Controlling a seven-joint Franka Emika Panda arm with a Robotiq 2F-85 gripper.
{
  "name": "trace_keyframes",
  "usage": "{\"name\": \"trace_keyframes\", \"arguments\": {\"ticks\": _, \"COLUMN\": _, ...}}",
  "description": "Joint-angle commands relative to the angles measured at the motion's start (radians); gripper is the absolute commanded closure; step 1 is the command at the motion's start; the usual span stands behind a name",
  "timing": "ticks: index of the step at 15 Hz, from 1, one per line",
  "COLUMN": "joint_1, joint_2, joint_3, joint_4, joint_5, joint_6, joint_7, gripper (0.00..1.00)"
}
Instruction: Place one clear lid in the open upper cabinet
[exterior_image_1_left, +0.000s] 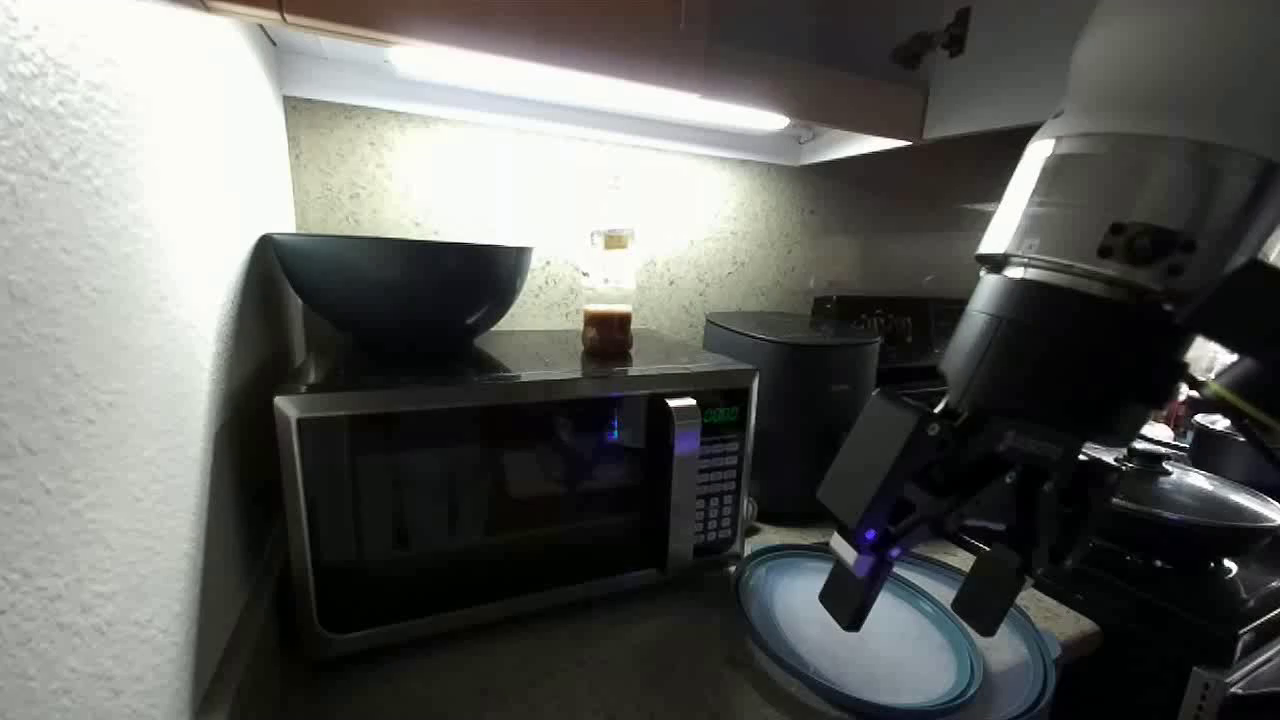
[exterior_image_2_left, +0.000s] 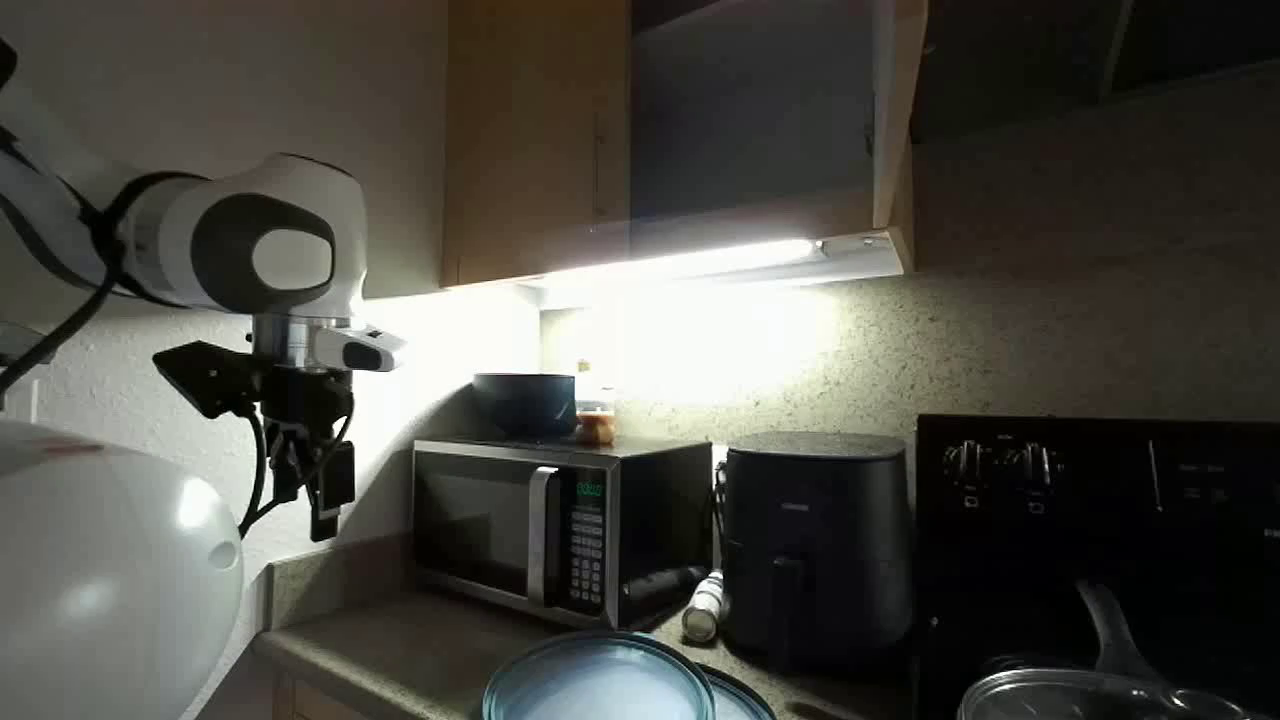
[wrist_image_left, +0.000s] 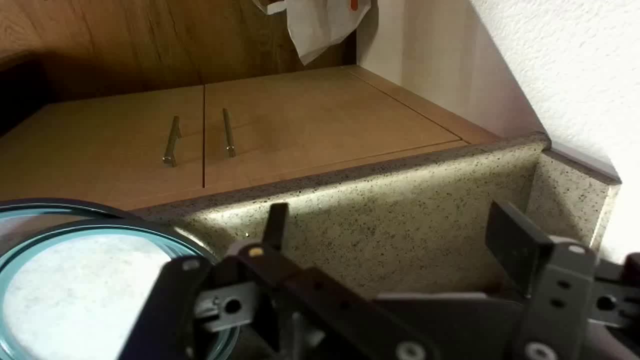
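While the gripper (exterior_image_1_left: 915, 603) is hanging at lower right in an exterior view, jaws wide apart, a clear lid (exterior_image_1_left: 890, 652) is overlapping another lid (exterior_image_1_left: 1018, 672) at bottom right, the upper cabinet (exterior_image_1_left: 550, 25) is standing open along the top

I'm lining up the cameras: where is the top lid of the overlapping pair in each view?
In an exterior view: top lid at lower right.
In an exterior view: top lid at bottom, near the middle, cut off below.
In the wrist view: top lid at lower left, cut off below.
Shared landmark: the counter, in all three.
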Motion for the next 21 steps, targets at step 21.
{"name": "trace_keyframes", "arguments": {"ticks": 21, "joint_1": -0.159, "joint_2": 0.202, "joint_3": -0.102, "joint_4": 0.019, "joint_5": -0.07, "joint_6": 0.082, "joint_7": 0.009, "gripper": 0.0}}
